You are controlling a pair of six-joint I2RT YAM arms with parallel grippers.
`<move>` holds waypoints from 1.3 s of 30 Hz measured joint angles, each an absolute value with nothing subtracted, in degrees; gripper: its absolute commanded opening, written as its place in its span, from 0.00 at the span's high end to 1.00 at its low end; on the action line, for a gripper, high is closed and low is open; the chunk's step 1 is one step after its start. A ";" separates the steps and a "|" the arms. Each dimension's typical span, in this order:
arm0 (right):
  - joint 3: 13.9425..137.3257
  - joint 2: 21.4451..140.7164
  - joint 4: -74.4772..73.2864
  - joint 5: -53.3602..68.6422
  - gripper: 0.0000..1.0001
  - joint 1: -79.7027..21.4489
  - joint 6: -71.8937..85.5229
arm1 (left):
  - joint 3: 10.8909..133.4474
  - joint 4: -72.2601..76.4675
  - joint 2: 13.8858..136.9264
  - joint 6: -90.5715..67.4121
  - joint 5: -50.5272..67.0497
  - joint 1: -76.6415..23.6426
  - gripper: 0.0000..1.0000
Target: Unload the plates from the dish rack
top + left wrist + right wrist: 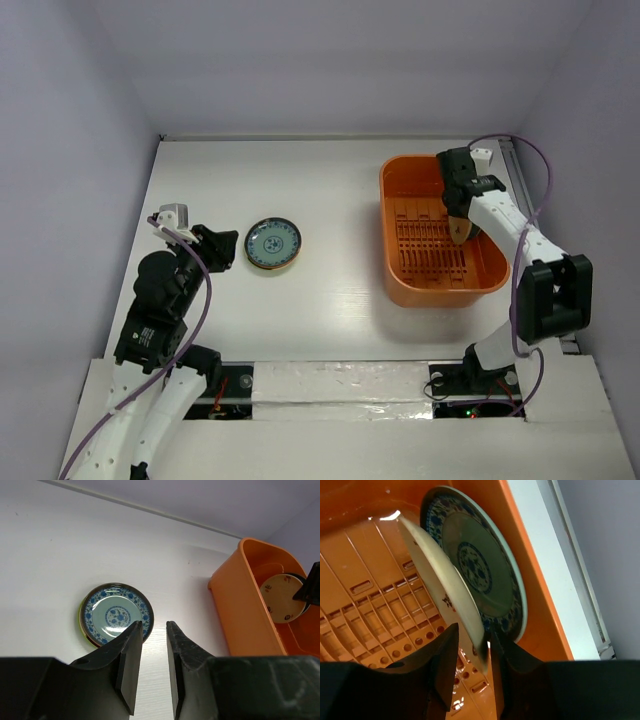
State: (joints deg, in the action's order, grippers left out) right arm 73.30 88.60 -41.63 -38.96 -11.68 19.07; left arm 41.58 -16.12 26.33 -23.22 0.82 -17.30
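Note:
The orange dish rack [440, 292] stands at the right of the table. Two plates lean on edge against its right wall. The front plate [432, 570] shows its cream back, and a teal patterned plate [487, 570] stands behind it. My right gripper [474, 630] is inside the rack, open, with its fingers on either side of the front plate's upper rim. The rim touches the right finger and a gap remains on the left. On the table, a teal patterned plate [116, 614] lies on a lime green plate [80, 622]. My left gripper [153, 625] hovers open and empty just left of this stack.
The rack's near wall [240, 605] rises to the right of my left gripper. A metal rail [580, 580] runs along the table's right edge, outside the rack. White walls close in the table at the back and on both sides.

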 measured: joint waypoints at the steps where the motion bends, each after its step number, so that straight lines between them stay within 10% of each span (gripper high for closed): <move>1: 73.76 89.38 -41.58 -38.96 0.68 -11.66 18.79 | 41.58 -16.12 26.33 -23.24 0.82 -17.30 0.77; 15: 80.49 88.79 -45.12 -38.85 0.99 -12.14 15.09 | 41.58 -16.12 26.33 -23.22 0.82 -17.30 0.77; 31: 93.41 74.06 -38.89 -25.87 1.00 -32.88 19.68 | 41.58 -16.12 26.06 -23.24 0.82 -17.30 0.76; 39: 91.57 96.12 -20.16 -5.85 0.99 -43.86 30.04 | 41.58 -16.12 25.89 -23.24 0.38 -17.30 0.74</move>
